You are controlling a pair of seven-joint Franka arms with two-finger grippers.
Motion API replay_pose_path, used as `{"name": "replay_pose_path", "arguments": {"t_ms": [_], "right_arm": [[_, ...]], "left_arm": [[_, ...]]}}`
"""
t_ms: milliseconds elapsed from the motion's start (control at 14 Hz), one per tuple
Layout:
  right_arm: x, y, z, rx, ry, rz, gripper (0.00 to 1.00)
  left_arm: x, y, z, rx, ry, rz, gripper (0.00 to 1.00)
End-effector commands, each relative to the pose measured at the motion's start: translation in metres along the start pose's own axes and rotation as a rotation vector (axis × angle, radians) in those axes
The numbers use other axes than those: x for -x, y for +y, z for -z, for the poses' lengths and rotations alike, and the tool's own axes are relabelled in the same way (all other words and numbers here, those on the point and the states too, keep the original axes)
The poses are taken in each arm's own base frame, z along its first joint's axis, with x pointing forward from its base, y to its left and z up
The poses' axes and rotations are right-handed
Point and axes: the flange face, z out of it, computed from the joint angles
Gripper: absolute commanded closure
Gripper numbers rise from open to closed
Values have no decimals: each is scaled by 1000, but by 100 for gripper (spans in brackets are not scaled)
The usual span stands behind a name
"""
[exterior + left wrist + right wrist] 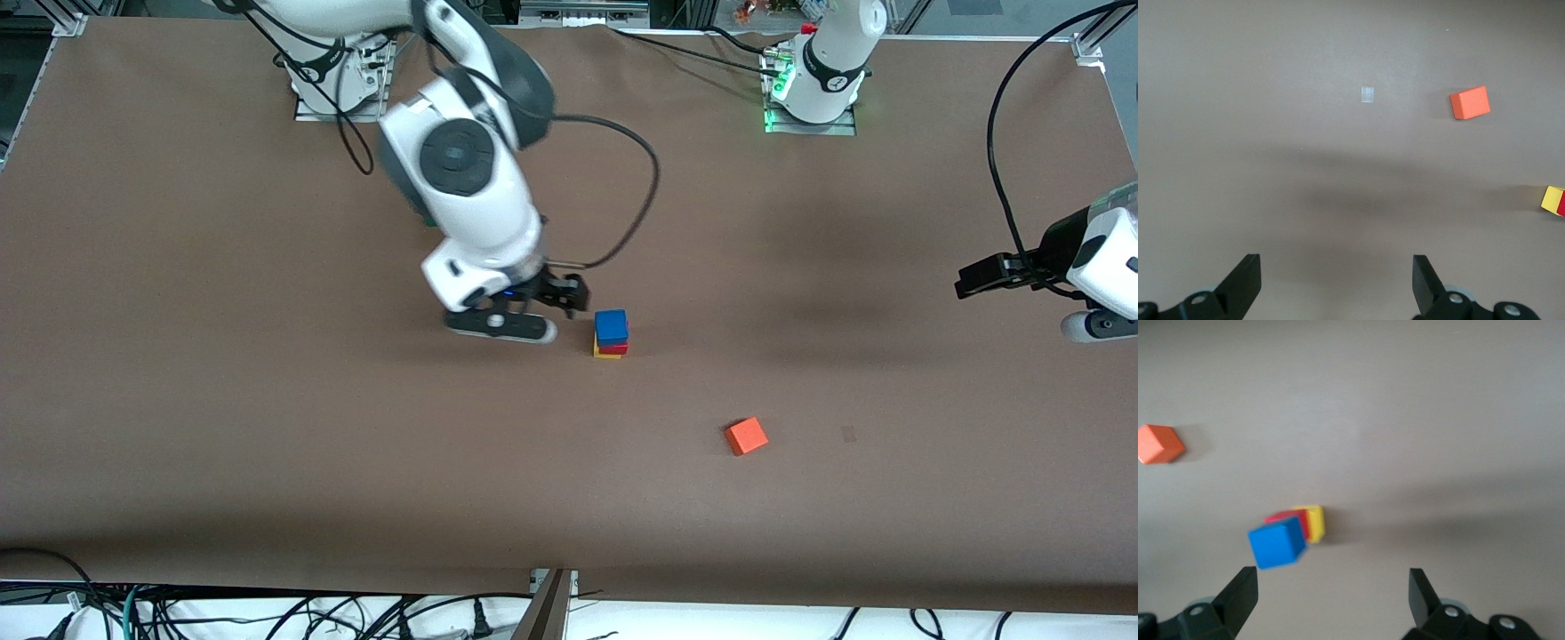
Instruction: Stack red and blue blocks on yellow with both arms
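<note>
A blue block (pixel 611 326) sits on a red block (pixel 613 348), which sits on the yellow block (pixel 601 351), as one stack at mid-table. My right gripper (pixel 569 298) is open and empty, just beside the stack toward the right arm's end. The right wrist view shows the blue block (pixel 1277 543), red block (pixel 1288 517) and yellow block (pixel 1315 522) ahead of the open right gripper (pixel 1333 590). My left gripper (pixel 965 284) waits open and empty at the left arm's end of the table. The left wrist view shows the left gripper (pixel 1336 273) and the stack's yellow (pixel 1552 198) and red (pixel 1561 207) edges.
An orange cube (pixel 746 436) lies alone, nearer the front camera than the stack and toward the left arm's end; it also shows in the left wrist view (pixel 1470 102) and the right wrist view (pixel 1160 444). A small pale mark (pixel 848 434) lies on the brown table beside it.
</note>
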Motion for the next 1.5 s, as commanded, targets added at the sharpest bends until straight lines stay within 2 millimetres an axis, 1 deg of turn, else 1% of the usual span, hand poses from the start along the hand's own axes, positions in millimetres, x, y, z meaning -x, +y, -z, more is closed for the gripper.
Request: {"name": "replay_pose_path", "arguments": {"t_ms": [0, 71, 143, 214, 286, 357, 500, 571, 643, 714, 786, 1000, 1214, 1286, 1357, 1429], "right_arm": [[-5, 58, 44, 30, -84, 53, 0], [-5, 79, 59, 38, -94, 62, 0], [-1, 99, 70, 40, -102, 77, 0], [2, 126, 86, 39, -105, 99, 0], [9, 147, 94, 45, -120, 116, 0], [18, 171, 107, 47, -126, 120, 0], [34, 217, 124, 46, -138, 148, 0], [39, 235, 129, 44, -138, 166, 0], [41, 251, 137, 42, -131, 184, 0], [38, 270, 143, 42, -122, 193, 0], [35, 280, 147, 45, -116, 212, 0], [26, 298, 154, 85, -94, 238, 0], [20, 296, 164, 87, -68, 252, 0], [17, 296, 164, 88, -65, 252, 0], [16, 297, 170, 88, -54, 252, 0], [15, 298, 169, 102, -52, 253, 0]], "left_arm": [[-7, -2, 7, 24, 18, -3, 0], [-9, -2, 9, 26, 22, -5, 0], [-9, -2, 10, 27, 25, -5, 0], [-9, -2, 10, 27, 24, -5, 0], [-9, -1, 9, 26, 22, -6, 0], [-10, -2, 9, 27, 22, -5, 0], [-10, -3, 9, 26, 22, -3, 0], [-10, -3, 9, 26, 22, -3, 0], [-10, -3, 9, 26, 22, -3, 0], [-10, -3, 9, 26, 22, -3, 0], [-10, -3, 9, 26, 22, -3, 0], [-10, -3, 9, 28, 22, -3, 0], [-10, -2, 9, 26, 22, -5, 0], [-10, -2, 9, 26, 22, -5, 0], [-10, -2, 9, 26, 22, -5, 0], [-10, -2, 9, 26, 22, -5, 0]]}}
